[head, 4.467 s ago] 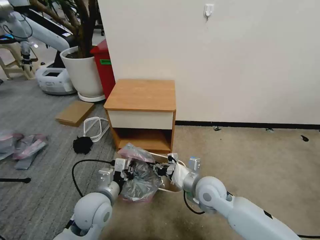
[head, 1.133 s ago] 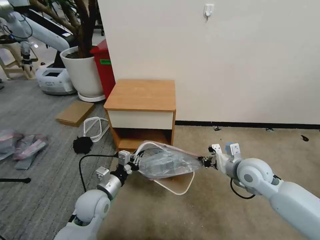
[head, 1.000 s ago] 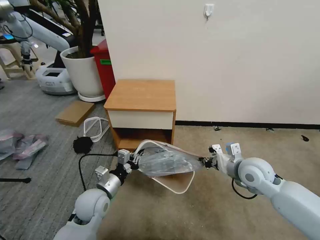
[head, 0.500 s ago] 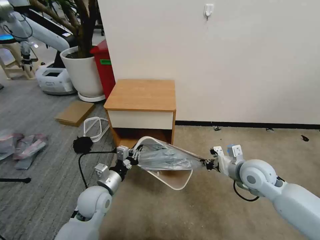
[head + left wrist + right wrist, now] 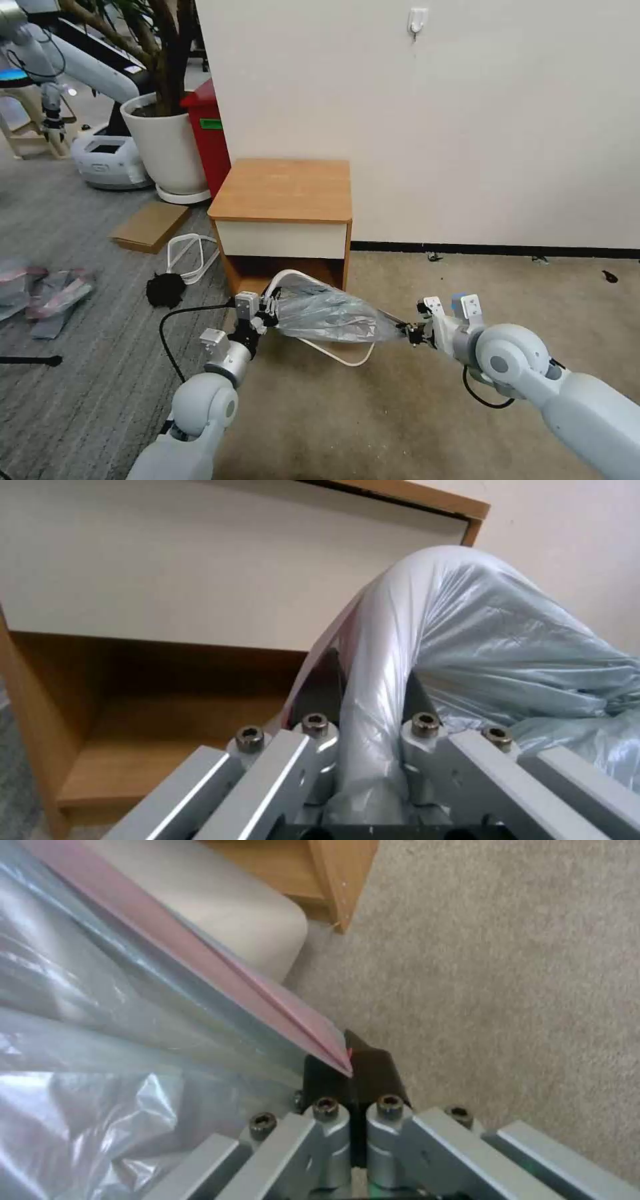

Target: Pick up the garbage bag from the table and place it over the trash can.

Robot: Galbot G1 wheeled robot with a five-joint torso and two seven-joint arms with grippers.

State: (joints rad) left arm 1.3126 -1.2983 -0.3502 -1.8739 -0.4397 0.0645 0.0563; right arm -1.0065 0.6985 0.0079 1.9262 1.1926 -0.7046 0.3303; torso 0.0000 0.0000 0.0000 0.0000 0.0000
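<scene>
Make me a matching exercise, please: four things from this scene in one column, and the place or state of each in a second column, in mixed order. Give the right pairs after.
Things:
1. garbage bag
2. trash can
3. left tool
4. right tool

Places or states:
A. on the carpet, before the table, partly under plastic
B. shut on the pinkish-red rim, at the side away from the plant pot
C. stretched between two arms
D. clamped on plastic wrapped over the can's rolled rim

Pairs: 1-C, 2-A, 3-D, 4-B
</scene>
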